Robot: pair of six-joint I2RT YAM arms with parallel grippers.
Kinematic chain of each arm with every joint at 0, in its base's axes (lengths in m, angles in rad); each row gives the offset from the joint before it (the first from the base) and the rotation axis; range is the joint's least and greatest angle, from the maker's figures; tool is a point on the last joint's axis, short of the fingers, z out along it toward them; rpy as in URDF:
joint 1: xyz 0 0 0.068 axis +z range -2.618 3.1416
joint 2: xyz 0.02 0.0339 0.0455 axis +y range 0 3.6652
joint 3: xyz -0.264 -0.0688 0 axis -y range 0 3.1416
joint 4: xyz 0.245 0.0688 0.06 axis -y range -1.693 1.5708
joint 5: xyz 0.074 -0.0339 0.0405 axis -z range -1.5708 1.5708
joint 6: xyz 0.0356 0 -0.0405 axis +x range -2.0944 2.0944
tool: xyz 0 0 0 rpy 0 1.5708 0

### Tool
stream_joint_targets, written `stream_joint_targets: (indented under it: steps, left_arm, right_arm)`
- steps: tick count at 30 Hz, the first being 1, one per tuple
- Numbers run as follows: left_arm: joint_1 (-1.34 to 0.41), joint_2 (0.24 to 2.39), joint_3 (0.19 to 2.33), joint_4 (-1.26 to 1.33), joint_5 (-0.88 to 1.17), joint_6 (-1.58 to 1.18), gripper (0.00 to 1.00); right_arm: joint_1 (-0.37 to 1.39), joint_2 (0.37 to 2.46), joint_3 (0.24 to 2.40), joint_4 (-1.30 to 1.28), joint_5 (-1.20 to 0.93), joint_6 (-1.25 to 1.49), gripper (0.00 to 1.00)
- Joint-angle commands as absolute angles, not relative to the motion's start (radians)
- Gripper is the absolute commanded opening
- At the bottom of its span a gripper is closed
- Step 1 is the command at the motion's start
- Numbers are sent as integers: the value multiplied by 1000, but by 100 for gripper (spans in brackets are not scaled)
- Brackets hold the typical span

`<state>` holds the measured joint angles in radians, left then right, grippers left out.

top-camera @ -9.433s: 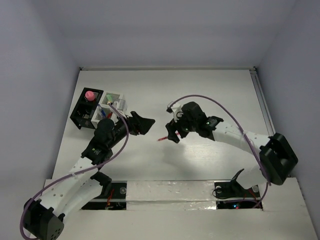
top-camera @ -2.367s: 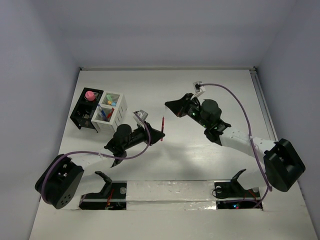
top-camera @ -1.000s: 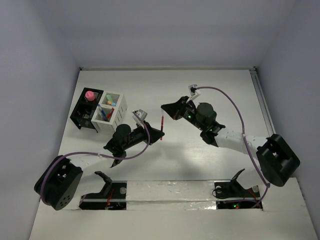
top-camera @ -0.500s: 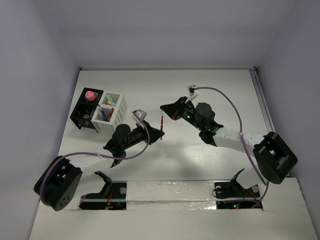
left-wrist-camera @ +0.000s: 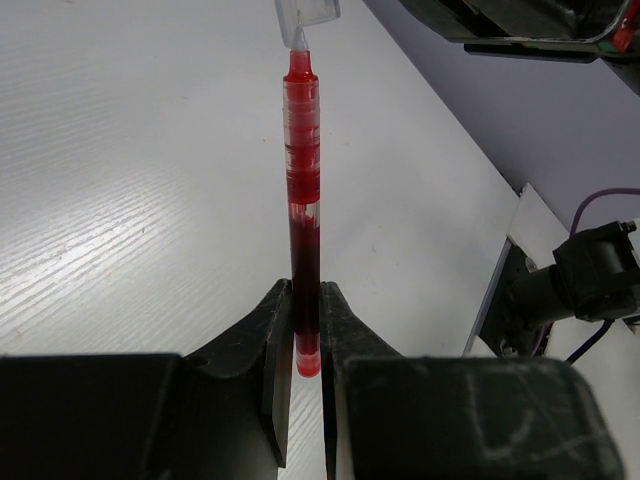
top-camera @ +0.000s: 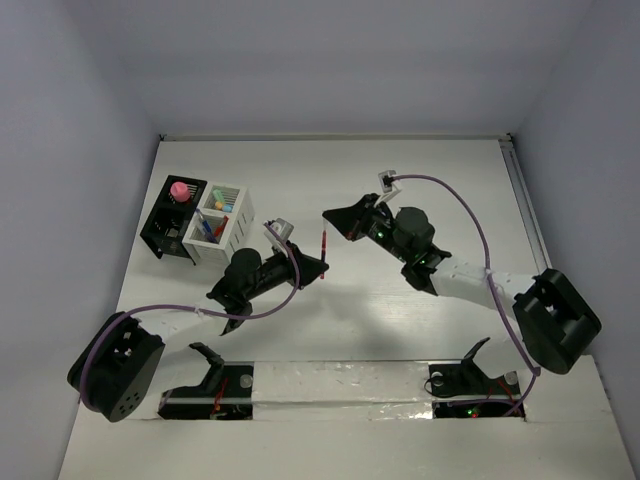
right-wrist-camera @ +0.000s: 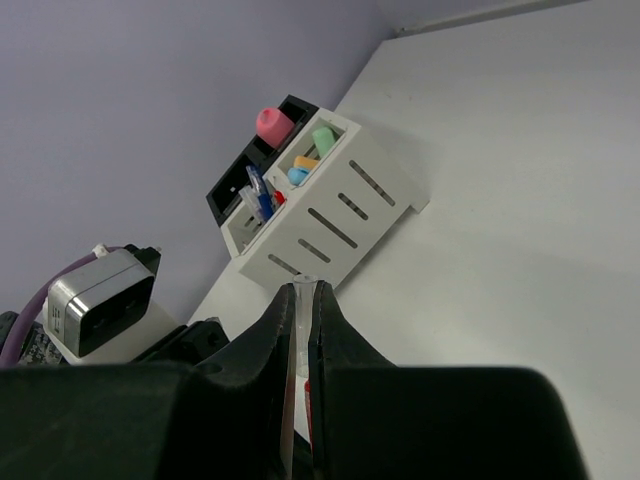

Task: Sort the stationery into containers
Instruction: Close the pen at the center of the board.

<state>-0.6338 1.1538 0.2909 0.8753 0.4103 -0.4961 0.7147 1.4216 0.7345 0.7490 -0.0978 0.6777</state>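
1 slim red pen (left-wrist-camera: pixel 303 200): left tool (left-wrist-camera: pixel 305 292); clear cap (left-wrist-camera: pixel 304 14): right tool (right-wrist-camera: pixel 302 290)

Bright, even light throws soft shadows; near foregrounds blur slightly.

**Layout of the counter (top-camera: pixel 420 180).** Far left: a slotted box (top-camera: pixel 160 240) with a stubby piece (top-camera: pixel 180 189) standing in its far end. Touching it on the right is a two-compartment box (top-camera: pixel 238 228). The far compartment holds small pieces (top-camera: pixel 222 203) and the near compartment holds pens (top-camera: pixel 208 228). Centre, right of and nearer than the boxes: the left pincer (top-camera: pixel 321 266), with a pen (top-camera: pixel 324 244) upright between its fingers. Just right of and beyond the pen: the right pincer (top-camera: pixel 328 215), with a cap (left-wrist-camera: pixel 303 18) between its fingers at the pen's upper tip.
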Motion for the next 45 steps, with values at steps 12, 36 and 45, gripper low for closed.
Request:
stream_joint_targets:
  steps: [12,36,45]
  left_arm:
    - [-640,1120,316,939,414,-497,0]
    - [-640,962,420,842,408,-617,0]
    - [-640,921,515,769,427,-629,0]
  right_arm:
    - [733,1430,710,853,-109,693,0]
    - [860,1315,534,729,-127,574,0]
    - [928,1256,519,456,-229,592,0]
